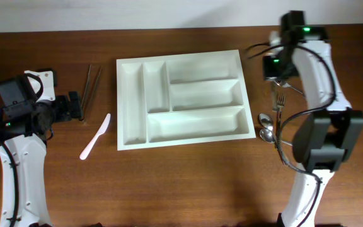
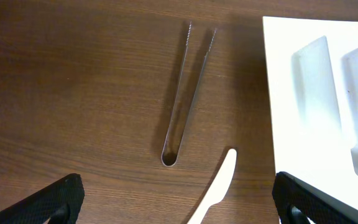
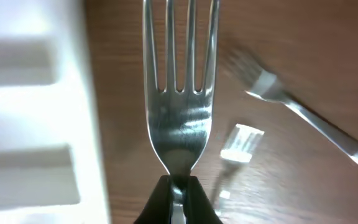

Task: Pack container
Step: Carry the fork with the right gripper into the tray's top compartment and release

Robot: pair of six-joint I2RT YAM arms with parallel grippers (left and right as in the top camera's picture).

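Note:
The container (image 1: pixel 207 94), a white tray with five compartments, lies mid-table with nothing in it. Its edge also fills the left of the right wrist view (image 3: pixel 36 124). My right gripper (image 3: pixel 179 193) is shut on the neck of a metal fork (image 3: pixel 180 93), tines pointing away, held over the wood just right of the tray. From overhead that gripper (image 1: pixel 282 81) hangs off the tray's right side. My left gripper (image 2: pixel 179 205) stands open above bare wood, left of the tray, with nothing between its fingers (image 2: pixel 61 199).
Metal tongs (image 2: pixel 188 93) and a white plastic knife (image 2: pixel 216 193) lie between my left gripper and the tray. A second fork (image 3: pixel 303 106) and a third one lie right of the held fork. Two spoons (image 1: pixel 266 126) rest by the tray's right corner.

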